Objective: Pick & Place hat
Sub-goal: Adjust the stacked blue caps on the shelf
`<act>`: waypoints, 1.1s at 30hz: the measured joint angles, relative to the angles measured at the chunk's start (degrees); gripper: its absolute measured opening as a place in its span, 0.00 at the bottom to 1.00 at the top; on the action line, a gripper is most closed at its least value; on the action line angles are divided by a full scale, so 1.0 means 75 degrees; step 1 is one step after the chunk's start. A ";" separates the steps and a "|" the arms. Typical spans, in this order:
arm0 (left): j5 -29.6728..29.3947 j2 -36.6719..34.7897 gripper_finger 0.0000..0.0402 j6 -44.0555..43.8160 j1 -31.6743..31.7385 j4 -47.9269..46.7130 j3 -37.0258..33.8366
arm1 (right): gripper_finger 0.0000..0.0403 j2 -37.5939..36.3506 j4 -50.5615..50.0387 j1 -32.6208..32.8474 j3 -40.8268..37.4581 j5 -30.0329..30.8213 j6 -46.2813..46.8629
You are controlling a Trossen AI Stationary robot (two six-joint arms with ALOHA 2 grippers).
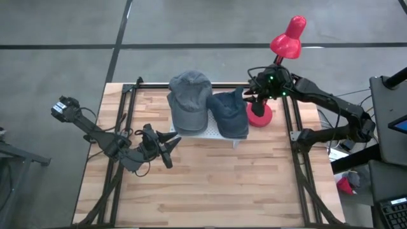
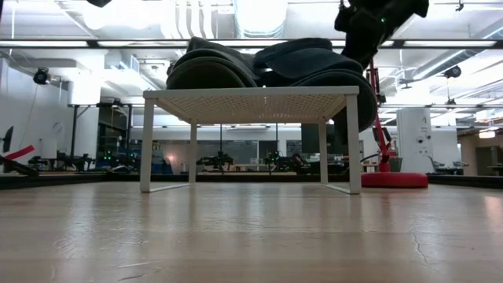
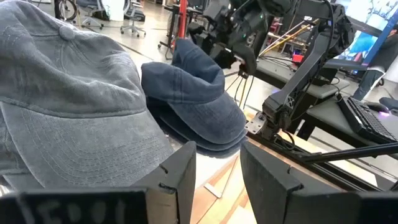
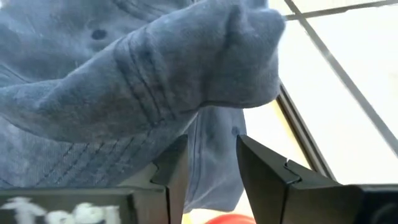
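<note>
Two caps lie side by side on a white perforated rack (image 1: pixel 213 132). The grey cap (image 1: pixel 189 98) sits on the left. The dark blue cap (image 1: pixel 229 113) sits on the right, its rear part (image 3: pixel 189 56) standing up in a crumpled peak. My right gripper (image 1: pixel 253 97) hovers at the blue cap's far right edge. It is open, and in its wrist view (image 4: pixel 211 168) the blue cloth (image 4: pixel 155 81) fills the picture just beyond the fingers. My left gripper (image 1: pixel 170 147) is open, high over the table near the rack's near left corner, and points at the caps (image 3: pixel 217 180).
A red desk lamp stands at the table's far right. Its base (image 1: pixel 259 116) sits right beside the rack and its head (image 1: pixel 289 35) reaches beyond the far edge. The rack stands on thin legs (image 2: pixel 354 141) with open space beneath. Bare wood lies across the near half of the table (image 1: pixel 210 184).
</note>
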 joint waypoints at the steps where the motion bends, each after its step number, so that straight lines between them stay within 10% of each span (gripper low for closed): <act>1: 0.0000 0.0000 0.32 0.0000 0.0000 -0.0003 0.0000 | 0.33 0.0001 -0.0039 -0.0001 0.0053 0.0011 -0.0008; 33: 0.0038 0.0000 0.32 0.0090 -0.0003 0.0035 -0.0012 | 0.34 -0.0107 -0.2499 -0.0079 0.0023 0.1498 -0.0676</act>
